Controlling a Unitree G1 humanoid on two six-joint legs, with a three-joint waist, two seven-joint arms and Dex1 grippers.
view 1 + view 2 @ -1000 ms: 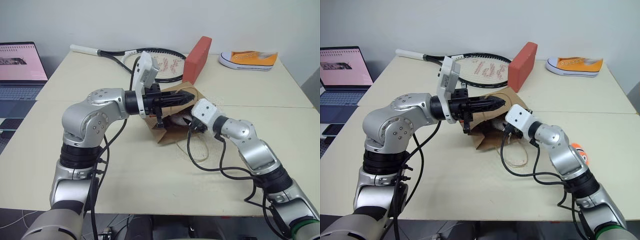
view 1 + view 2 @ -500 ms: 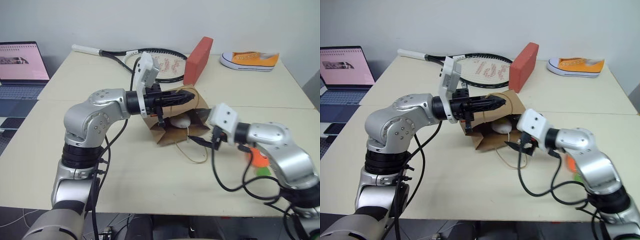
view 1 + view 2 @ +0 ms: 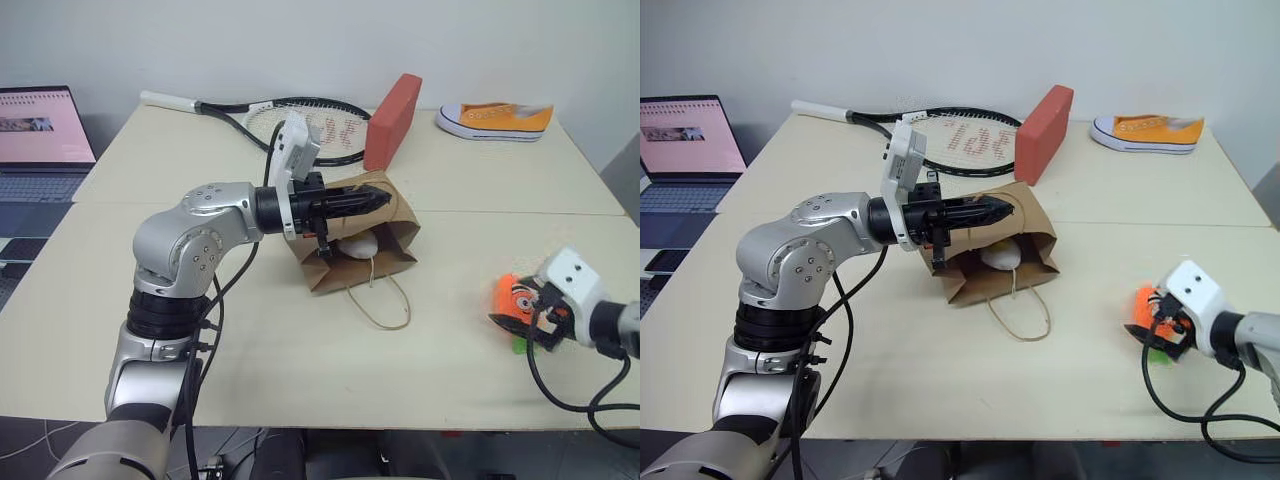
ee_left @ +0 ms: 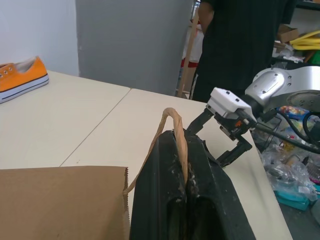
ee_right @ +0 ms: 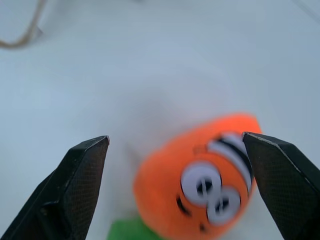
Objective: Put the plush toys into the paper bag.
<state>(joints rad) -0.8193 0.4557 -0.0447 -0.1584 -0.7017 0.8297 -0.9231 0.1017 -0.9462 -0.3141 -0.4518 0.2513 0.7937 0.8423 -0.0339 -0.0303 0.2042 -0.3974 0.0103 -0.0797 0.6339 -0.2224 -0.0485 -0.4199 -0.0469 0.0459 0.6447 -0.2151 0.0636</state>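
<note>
Fuzzy orange carrot (image 5: 200,180), crinkly kraft paper bag (image 3: 1032,225)

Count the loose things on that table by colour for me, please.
Orange: 2, carrot plush toy, sneaker
White: 1, egg plush toy
Brown: 1, paper bag
Red: 1, brick-shaped block
Black: 1, tennis racket
Total: 6
</note>
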